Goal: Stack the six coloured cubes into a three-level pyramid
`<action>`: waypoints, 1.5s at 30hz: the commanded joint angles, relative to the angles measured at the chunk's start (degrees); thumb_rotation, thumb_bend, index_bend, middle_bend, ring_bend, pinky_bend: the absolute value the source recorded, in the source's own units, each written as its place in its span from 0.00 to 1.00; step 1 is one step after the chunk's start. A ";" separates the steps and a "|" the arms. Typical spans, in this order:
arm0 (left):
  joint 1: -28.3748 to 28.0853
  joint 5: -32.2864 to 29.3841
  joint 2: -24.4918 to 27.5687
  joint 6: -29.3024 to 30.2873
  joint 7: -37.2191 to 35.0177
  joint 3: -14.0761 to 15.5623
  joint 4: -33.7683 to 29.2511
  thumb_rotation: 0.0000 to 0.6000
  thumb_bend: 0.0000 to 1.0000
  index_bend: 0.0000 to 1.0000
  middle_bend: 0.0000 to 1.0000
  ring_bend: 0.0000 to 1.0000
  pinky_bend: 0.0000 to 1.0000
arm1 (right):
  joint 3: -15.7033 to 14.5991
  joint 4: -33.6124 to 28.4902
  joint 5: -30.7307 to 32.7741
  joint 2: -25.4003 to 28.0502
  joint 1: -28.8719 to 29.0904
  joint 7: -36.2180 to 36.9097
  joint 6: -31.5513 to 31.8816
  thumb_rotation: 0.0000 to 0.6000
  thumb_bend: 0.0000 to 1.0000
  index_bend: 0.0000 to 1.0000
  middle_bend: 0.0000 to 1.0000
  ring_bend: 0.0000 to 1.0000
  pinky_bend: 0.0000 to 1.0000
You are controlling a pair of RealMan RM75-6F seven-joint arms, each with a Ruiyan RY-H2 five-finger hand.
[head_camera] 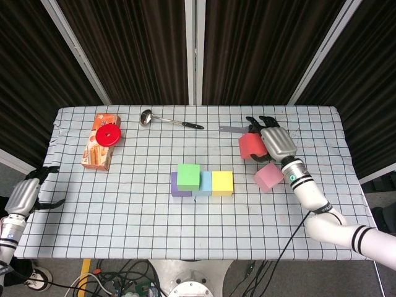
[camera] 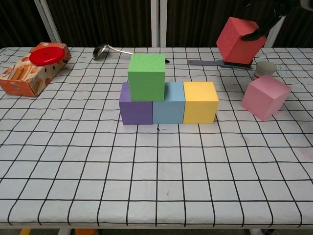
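From the head view, the right hand grips a red cube lifted above the table, likely bound for the stack's second level. The left hand hangs open and empty off the table's left edge. A pink cube waits nearby.

From the chest view, purple, blue and yellow cubes form a touching row; a green cube sits on top toward the left. The red cube hangs tilted. A ladle and snack box lie well clear; a small cup stands right behind the pink cube.

matt, foam-like cubes; cloth table cover; shiny metal ladle; glossy printed box
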 commanded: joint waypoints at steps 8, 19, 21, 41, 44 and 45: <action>-0.34 -0.70 -0.20 0.20 1.32 -0.66 -1.01 1.00 0.13 0.17 0.21 0.09 0.11 | 3.20 -7.44 -10.73 3.94 -9.81 29.85 3.87 1.00 0.22 0.00 0.46 0.00 0.00; -0.49 -1.38 -0.14 0.43 2.63 -1.15 -1.88 1.00 0.13 0.17 0.21 0.09 0.11 | -1.24 3.55 -25.46 -5.57 -13.08 54.79 10.72 1.00 0.22 0.00 0.47 0.00 0.00; -0.43 -1.29 -0.16 0.67 2.67 -1.17 -1.91 1.00 0.13 0.17 0.21 0.09 0.11 | -2.00 5.25 -26.39 -7.31 -12.87 56.64 11.15 1.00 0.21 0.00 0.47 0.00 0.00; 0.18 -0.76 -0.31 1.84 1.03 -1.17 -0.35 1.00 0.13 0.17 0.22 0.09 0.11 | -4.18 10.31 -27.89 -14.41 -9.17 59.57 10.71 1.00 0.21 0.00 0.48 0.00 0.00; 0.22 -0.75 -0.30 1.89 0.74 -1.20 -0.11 1.00 0.13 0.17 0.22 0.09 0.11 | -4.19 10.63 -27.97 -15.13 -8.75 59.64 10.82 1.00 0.20 0.00 0.48 0.00 0.00; 0.25 -0.72 -0.29 1.93 0.63 -1.19 -0.01 1.00 0.13 0.17 0.22 0.09 0.11 | -4.25 10.70 -28.08 -15.43 -8.62 59.60 10.98 1.00 0.20 0.00 0.48 0.00 0.00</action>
